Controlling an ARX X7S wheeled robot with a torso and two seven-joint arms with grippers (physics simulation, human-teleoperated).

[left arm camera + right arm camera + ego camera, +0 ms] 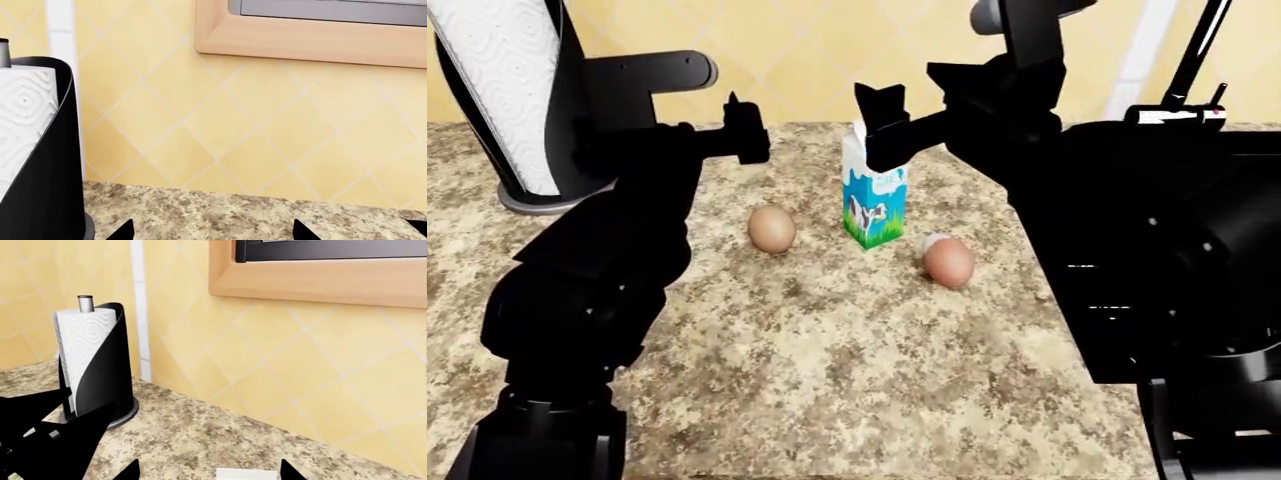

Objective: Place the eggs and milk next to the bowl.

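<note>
The milk [874,195] stands upright on the speckled counter [827,370]; only its white top [247,473] shows in the right wrist view. One egg [771,228] lies to the carton's left and another egg [948,262] to its front right. My right gripper [881,128] hovers just above the milk's top, open [210,472], with the carton's top between its fingertips but lower. My left gripper [745,132] hangs above and behind the left egg, open [213,232] with only counter between its tips. The bowl is out of view.
A black paper towel holder [507,90] stands at the counter's back left, close to the left arm [33,150] [93,370]. A yellow tiled wall [253,130] with a wooden window frame [300,45] backs the counter. A thin black rod [1194,60] rises at the back right.
</note>
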